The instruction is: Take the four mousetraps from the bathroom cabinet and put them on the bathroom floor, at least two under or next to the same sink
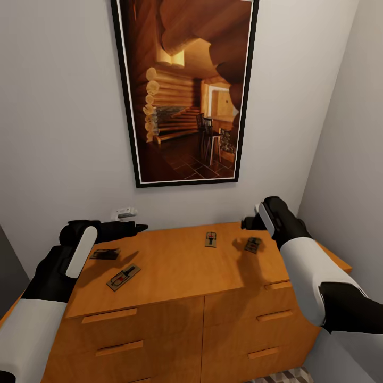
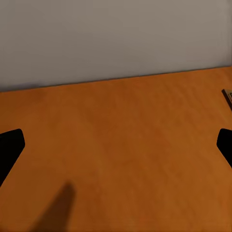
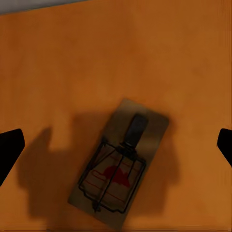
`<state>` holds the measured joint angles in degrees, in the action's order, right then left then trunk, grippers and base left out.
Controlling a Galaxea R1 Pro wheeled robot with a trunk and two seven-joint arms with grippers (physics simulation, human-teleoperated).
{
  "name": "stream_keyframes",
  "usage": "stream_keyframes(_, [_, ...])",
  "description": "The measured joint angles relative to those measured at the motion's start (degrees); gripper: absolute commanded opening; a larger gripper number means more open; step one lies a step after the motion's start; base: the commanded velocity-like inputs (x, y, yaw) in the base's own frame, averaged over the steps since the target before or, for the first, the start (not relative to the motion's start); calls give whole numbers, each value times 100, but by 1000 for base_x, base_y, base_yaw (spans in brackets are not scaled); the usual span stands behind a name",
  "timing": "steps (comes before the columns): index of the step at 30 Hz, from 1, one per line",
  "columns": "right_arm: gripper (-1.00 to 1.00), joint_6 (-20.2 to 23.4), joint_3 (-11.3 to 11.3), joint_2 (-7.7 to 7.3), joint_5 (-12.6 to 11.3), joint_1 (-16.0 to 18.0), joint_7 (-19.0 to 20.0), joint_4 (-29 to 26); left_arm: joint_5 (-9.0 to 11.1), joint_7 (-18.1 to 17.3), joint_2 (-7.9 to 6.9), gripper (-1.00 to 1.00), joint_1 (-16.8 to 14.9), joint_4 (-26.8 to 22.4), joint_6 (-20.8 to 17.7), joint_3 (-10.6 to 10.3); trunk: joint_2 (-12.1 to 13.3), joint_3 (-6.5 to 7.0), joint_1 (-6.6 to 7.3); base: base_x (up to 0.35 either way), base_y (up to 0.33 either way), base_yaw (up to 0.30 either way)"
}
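A: What worries you from here?

B: The right gripper hangs above the far-right flat tan wooden mousetrap, fingers spread wide, holding nothing. That trap lies askew between the fingertips, so a straight descent could pinch a corner and skid it along the low orange-brown wooden cabinet, or snag the dark wire bar.

A: And the left gripper?

B: Just as wide open and empty, over bare wood near the white wall. It isn't lined up with anything yet.

A: How do the traps look?

B: Small thin boards, dark wire, a red mark under the frame. All four lie on the cabinet top: two at nine o'clock from its centre, one at one o'clock, one at three o'clock. None sits on the cube-patterned bathroom floor.
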<state>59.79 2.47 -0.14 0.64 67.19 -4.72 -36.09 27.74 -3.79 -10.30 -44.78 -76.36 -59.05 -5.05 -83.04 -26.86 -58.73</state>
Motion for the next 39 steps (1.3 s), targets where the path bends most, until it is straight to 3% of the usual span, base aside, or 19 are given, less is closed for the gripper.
stream_keyframes(13, [100, 1, 261, 17, 10, 0, -8, 455, 8, 5, 4, 100, 0, 13, 1, 0, 0, 0, 0, 0, 0, 0])
stream_keyframes(39, [100, 1, 324, 3, 19, 0, -12, 676, 9, 5, 5, 100, 0, 14, 6, 0, 0, 0, 0, 0, 0, 0])
